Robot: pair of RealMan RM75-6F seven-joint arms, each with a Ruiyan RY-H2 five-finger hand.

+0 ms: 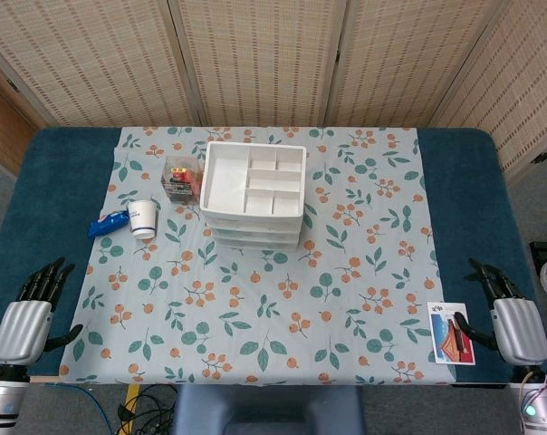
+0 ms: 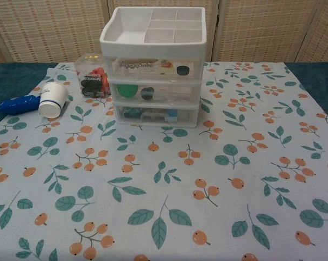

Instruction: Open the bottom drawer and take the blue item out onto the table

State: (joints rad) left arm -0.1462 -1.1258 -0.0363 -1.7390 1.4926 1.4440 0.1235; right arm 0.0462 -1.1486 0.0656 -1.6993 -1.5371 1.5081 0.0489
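drawers: white 3-tier drawer unit (image 2: 155,70) at rear centre of counter (image 1: 491,181), on leaf-print cloth (image 1: 346,299); open divided tray on top; all tiers pushed in.
bottom drawer: bottom drawer (image 2: 156,115) closed, clear front.
blue item: blue item (image 2: 171,115) seen thru clear front, right of centre inside bottom drawer, w/ other small bits; shape unclear.
left hand: left hand (image 1: 29,313) at near-left counter edge, off the cloth; fingers (image 1: 47,276) straight, spread, holding nothing.
right hand: right hand (image 1: 511,317) at near-right edge; fingers extended, apart, holding nothing.
other: paper cup (image 1: 143,218) on its side left of unit; blue tube (image 1: 106,223) just beside cup; clear box (image 1: 181,178) touching unit's left side; card (image 1: 450,333) by right hand.
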